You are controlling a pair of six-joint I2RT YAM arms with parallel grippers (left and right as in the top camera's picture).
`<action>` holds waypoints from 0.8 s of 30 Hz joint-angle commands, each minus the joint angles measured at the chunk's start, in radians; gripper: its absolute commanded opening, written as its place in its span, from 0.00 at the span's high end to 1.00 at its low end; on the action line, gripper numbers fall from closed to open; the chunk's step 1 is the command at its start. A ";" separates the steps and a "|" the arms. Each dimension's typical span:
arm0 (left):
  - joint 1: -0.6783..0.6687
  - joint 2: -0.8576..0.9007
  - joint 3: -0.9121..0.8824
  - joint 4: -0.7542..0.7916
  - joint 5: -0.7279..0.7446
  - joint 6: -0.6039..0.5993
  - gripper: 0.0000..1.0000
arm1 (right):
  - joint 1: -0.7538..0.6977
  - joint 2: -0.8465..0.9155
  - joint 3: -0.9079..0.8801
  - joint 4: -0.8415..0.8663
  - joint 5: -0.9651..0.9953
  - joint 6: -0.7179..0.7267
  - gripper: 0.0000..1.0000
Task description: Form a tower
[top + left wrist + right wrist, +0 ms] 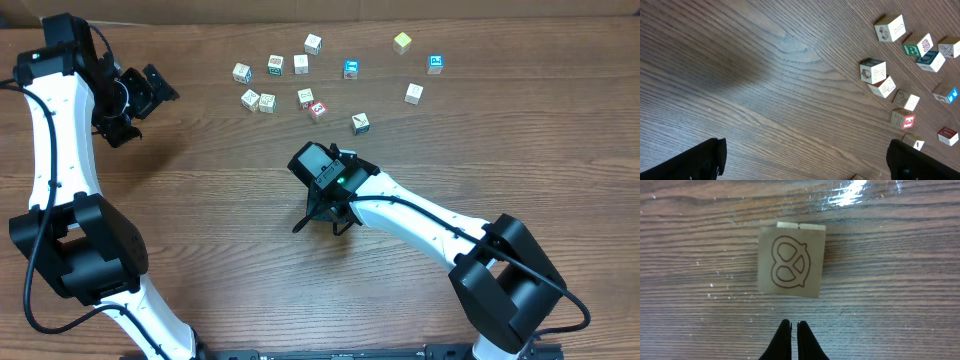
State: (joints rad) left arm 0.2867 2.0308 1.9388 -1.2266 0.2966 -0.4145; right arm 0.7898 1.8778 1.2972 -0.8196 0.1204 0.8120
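Nearest to the robot's side, about the middle of the wooden tabletop (pixel 500 140), the right gripper (pixel 791 326) points down with its two fingers pressed together, and it has nothing between them. Just beyond its fingertips, in the right wrist view, stands the tower (pixel 791 260), apart from the gripper and not touched by it. It is seen from straight above, so only the top face shows, pale wood with a brown pretzel print, and a thin pale edge along the far side (how many cubes stand under that face I cannot tell). In the overhead view the right arm covers this place, so the tower does not show there. Farther away, at the left side of the tabletop, the left gripper (pixel 805 150) hangs above bare wood with its fingers spread wide, and it has hold of nothing. At the far part of the tabletop lie the loose cubes (pixel 301 64), thirteen by my count, scattered singly or in close pairs and well apart from both grippers. Among them are a cube with red print (pixel 318 110) on the near edge of the group, a cube with blue print (pixel 351 69) behind it, and a yellow-green cube (pixel 402 42) among the farthest back.
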 commanded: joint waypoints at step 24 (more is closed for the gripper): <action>-0.006 -0.004 0.014 0.001 0.008 0.018 0.01 | 0.001 -0.002 -0.015 0.044 0.060 -0.017 0.96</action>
State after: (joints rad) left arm 0.2867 2.0308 1.9388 -1.2266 0.2966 -0.4145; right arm 0.7898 1.8778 1.2881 -0.7856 0.1616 0.8024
